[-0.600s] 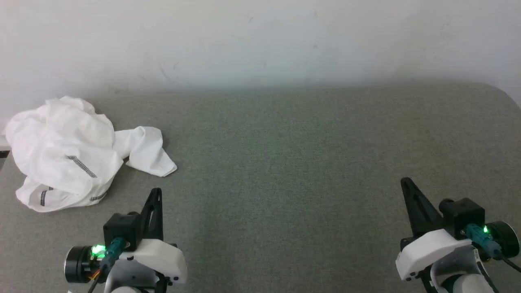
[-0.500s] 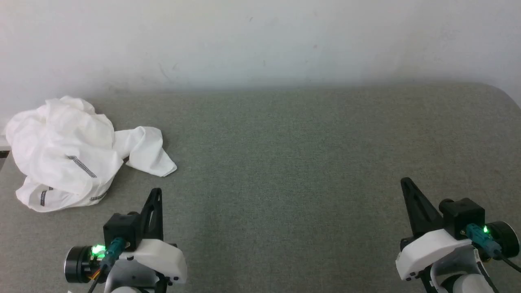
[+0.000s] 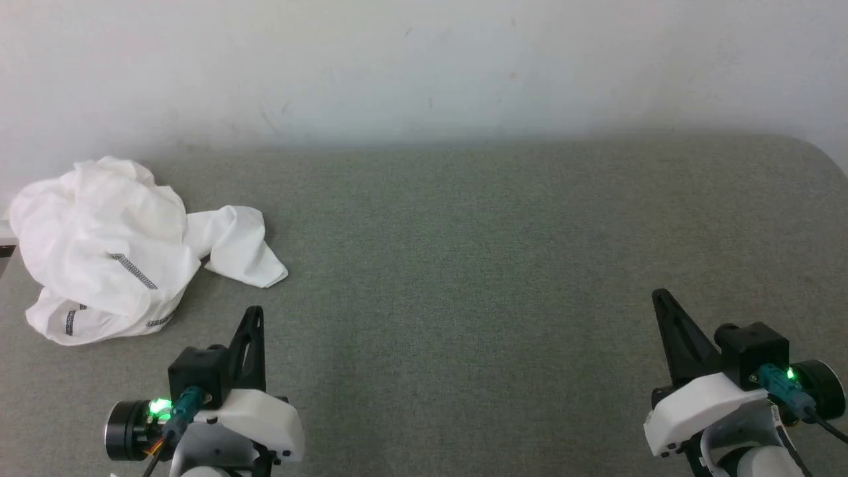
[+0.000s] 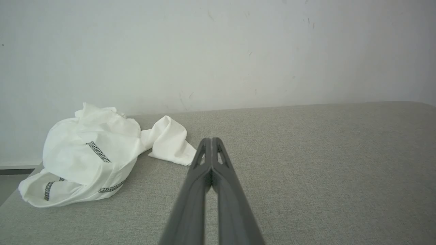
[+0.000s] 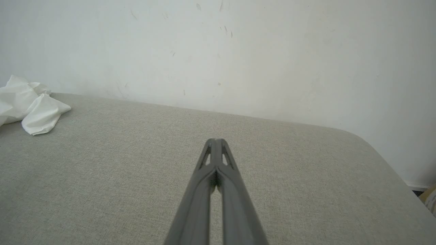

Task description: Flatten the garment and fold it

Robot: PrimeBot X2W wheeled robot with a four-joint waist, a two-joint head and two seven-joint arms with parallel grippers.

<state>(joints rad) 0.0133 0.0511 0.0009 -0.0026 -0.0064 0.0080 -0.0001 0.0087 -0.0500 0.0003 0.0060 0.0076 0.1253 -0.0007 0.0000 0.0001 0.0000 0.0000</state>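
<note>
Head view has the garment crumpled at the left edge of the grey fabric surface, near the back corner by the white wall. The left gripper, pressed closed and empty, sits by the front edge near the heap. The right gripper, likewise closed on nothing, is by the front right, well apart. Open fabric spans between them.

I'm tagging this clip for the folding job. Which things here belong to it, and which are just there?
For the job: the white shirt, crumpled at the left; the left hand and right hand, both shut and empty.
Just there: the grey padded surface; the white wall.
</note>
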